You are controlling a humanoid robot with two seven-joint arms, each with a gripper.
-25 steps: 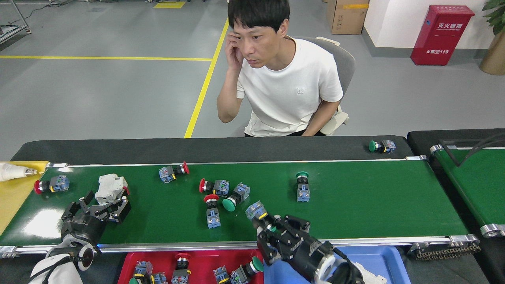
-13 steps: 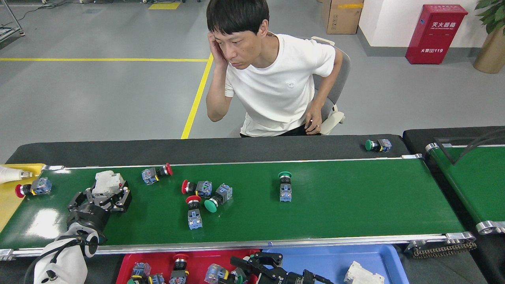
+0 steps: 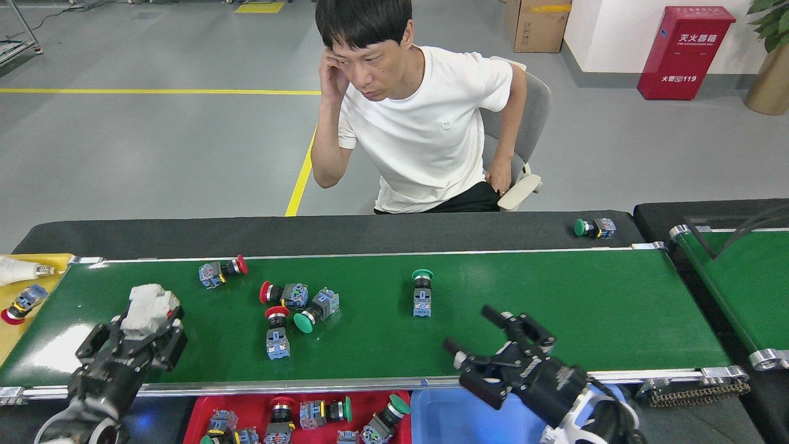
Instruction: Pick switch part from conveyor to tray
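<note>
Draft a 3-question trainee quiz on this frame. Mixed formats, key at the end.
1. True or false: the right gripper is closed on a switch part.
2. Multiple choice: what does the left gripper hold? A) a green-capped switch B) a white-grey block part C) nothing
3. Short answer: what colour is the cap of the lone switch that lies on the conveyor between the cluster of three and the right gripper?

Key
1. False: its fingers are spread, with nothing between them.
2. B: the white-grey part sits between its fingers.
3. Green.
</note>
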